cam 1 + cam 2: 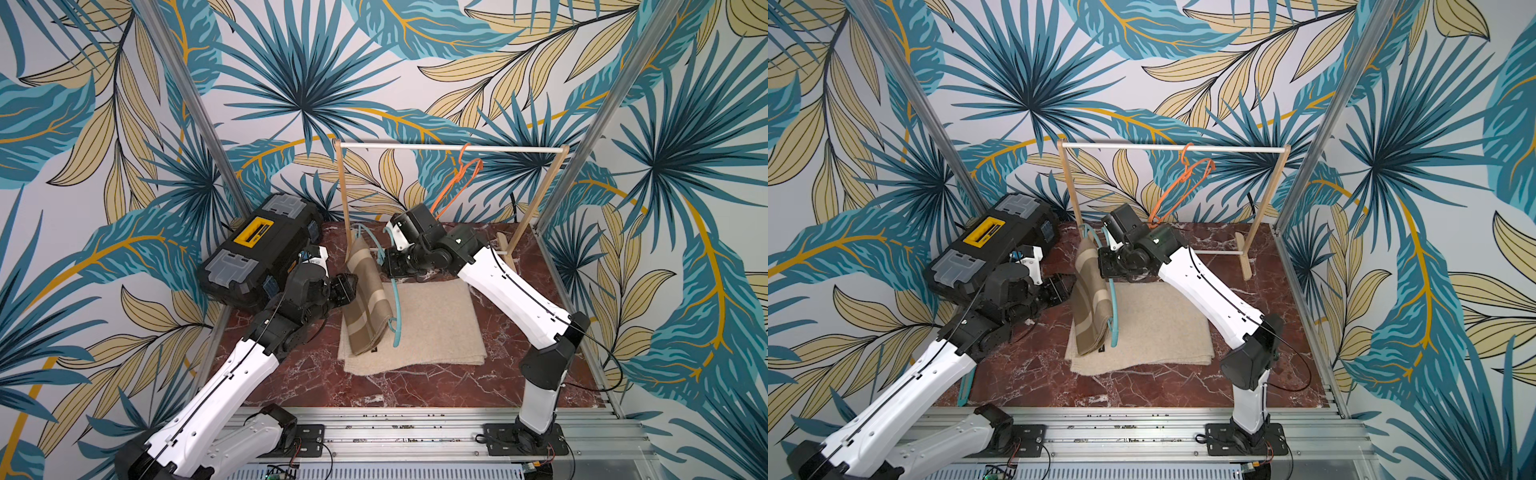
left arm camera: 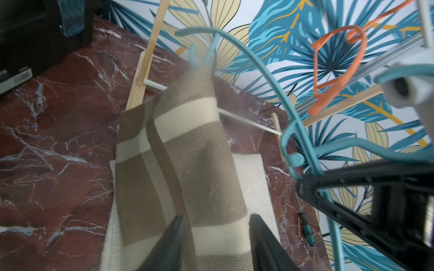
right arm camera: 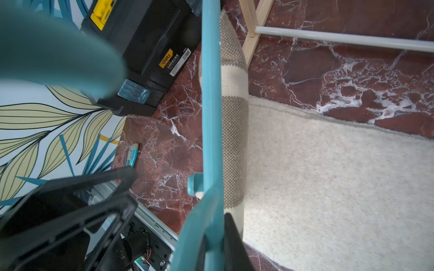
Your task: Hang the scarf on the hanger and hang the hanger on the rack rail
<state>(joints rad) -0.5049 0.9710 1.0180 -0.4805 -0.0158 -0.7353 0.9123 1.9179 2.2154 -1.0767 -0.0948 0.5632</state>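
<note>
Evidently the scarf (image 1: pixel 368 299) is already draped over the teal hanger (image 1: pixel 395 303). Its lower end rests on the folded beige cloth (image 1: pixel 436 324) on the surface (image 1: pixel 415 386). The right gripper (image 1: pixel 390 266) is clenched on the hanger and holds it tilted. The left gripper (image 2: pixel 217 225) is parted, its 2 jaws beside the scarf without visibly pinching it. The step looks like evening the drape. Best keep the hanger steady, pinch all layers together, and draw gently so neither side slides off.

Two hangers (image 1: pixel 394 301) (image 2: pixel 323 103), two cloths (image 1: pixel 368 299) (image 1: pixel 432 324), one toolbox (image 1: pixel 257 245), one rack (image 1: pixel 449 147).
</note>
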